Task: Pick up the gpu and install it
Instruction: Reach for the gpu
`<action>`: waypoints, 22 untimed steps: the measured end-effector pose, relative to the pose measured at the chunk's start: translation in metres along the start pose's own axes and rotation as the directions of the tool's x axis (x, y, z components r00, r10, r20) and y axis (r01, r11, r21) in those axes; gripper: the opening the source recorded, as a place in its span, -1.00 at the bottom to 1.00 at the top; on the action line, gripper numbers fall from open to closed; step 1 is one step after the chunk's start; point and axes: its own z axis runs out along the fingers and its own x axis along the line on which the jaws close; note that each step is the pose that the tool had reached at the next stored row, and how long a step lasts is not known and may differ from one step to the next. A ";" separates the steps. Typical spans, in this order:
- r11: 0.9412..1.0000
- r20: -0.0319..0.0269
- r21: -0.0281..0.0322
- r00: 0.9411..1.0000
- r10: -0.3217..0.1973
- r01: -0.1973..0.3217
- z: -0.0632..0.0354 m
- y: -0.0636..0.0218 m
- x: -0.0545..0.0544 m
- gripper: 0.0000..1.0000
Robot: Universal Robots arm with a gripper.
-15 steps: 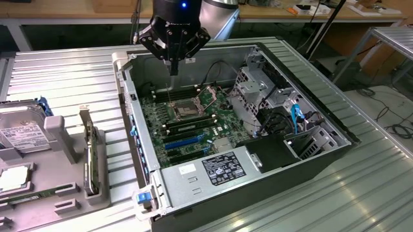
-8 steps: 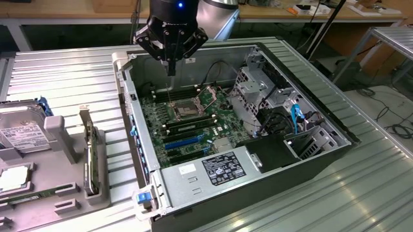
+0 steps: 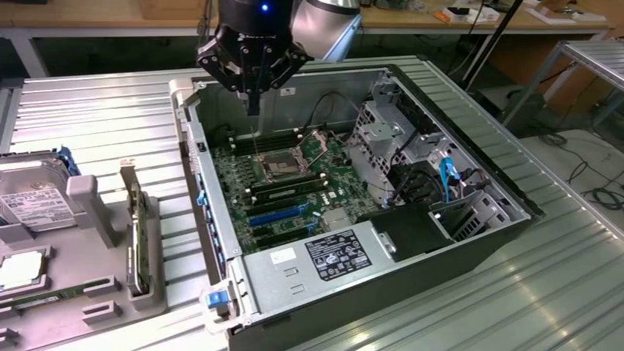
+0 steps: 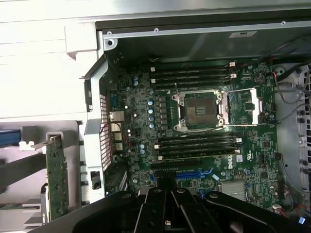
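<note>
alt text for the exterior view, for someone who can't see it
A robot arm's shut gripper hangs empty over the motherboard of an open computer case. On the exterior view's left, the gpu stands upright in a grey holder, beside a hard drive.

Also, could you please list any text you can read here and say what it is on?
"DELL", faint white print on the motherboard.
Too small to read: power supply label.
Too small to read: hard drive label.
</note>
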 end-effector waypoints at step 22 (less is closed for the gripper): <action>1.000 0.000 0.000 1.000 0.000 0.000 -0.0006 -0.0023 0.022 -0.79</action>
